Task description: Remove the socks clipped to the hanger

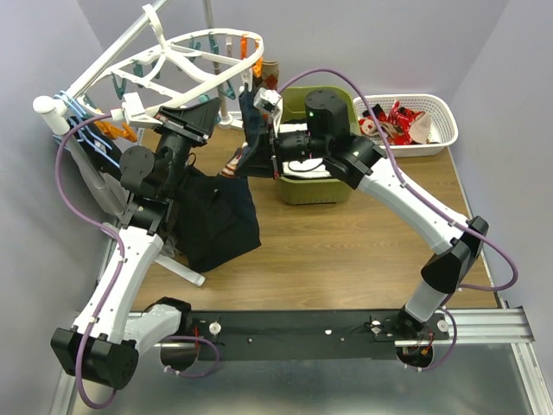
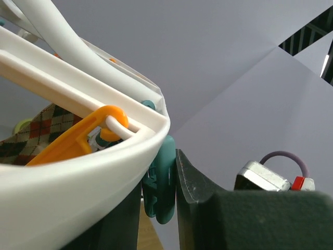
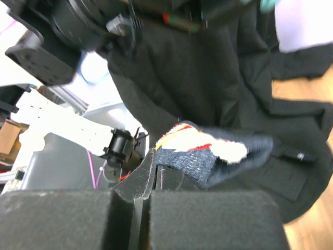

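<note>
while several red and beige socks (image 1: 399, 121) already lie in the white mesh basket (image 1: 436, 108) at the far right, the job looks only partly done: an argyle sock (image 2: 36, 130) hangs inside the hanger (image 2: 104, 172) by an orange clip (image 2: 67, 143), and further clips dangle around the frame at the far left. the right hand (image 3: 148, 177) is closed tight on a dark sock with red, yellow and white markings (image 3: 208, 151), held just under the hanger's near right rim. the left hand (image 2: 158, 198) has narrowed onto a teal clip (image 2: 162, 177) on that same rim, a pad against each side as far as the wrist view shows; this looks like a grip to steady the hanger. room here is tight: the rim sits right over the left hand, the two wrists are near each other, and the large black garment (image 1: 216, 216) hangs just below them. the way right, over the olive bin (image 1: 311, 188) to the basket, is open, as is the bare wood of the surface (image 1: 346, 251) nearer the arms' bases.
</note>
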You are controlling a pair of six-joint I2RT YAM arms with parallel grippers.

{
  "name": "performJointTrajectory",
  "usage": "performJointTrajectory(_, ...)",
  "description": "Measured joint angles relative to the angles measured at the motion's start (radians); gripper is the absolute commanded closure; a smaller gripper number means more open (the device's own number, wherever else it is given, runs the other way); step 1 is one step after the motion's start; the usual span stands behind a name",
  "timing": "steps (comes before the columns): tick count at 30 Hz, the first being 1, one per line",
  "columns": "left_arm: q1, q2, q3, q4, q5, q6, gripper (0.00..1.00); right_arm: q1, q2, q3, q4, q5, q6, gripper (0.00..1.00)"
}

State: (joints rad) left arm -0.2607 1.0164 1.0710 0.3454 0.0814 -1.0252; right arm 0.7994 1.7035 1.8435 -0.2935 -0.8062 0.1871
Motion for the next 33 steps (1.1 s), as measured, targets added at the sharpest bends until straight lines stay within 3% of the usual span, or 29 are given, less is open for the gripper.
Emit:
performJointTrajectory(6,0.000,0.013,0.022,-0.040,-0.007,0.010,1.00,0.000,-0.008,-0.046,-0.052,0.079,-0.008,0.99)
performJointTrajectory(11,0.000,0.013,0.029,-0.063,-0.006,0.047,1.00,-0.051,-0.011,-0.023,-0.143,0.332,-0.015,0.99)
performJointTrajectory(15,0.002,0.015,0.029,-0.082,0.006,0.103,1.00,-0.183,-0.009,0.026,-0.182,0.515,-0.015,0.99)
performJointTrajectory(21,0.011,0.037,0.031,-0.091,0.039,0.179,1.00,-0.479,0.072,0.206,-0.225,0.730,-0.032,0.99)
performJointTrajectory(30,0.051,0.058,0.042,-0.092,0.117,0.217,1.00,-0.784,0.300,0.325,-0.200,0.810,-0.076,0.98)
performJointTrajectory(31,0.053,0.057,0.042,-0.092,0.123,0.218,1.00,-0.803,0.340,0.345,-0.195,0.811,-0.076,0.95)
performJointTrajectory(33,0.066,0.056,0.042,-0.093,0.140,0.218,1.00,-0.846,0.428,0.388,-0.196,0.817,-0.077,0.67)
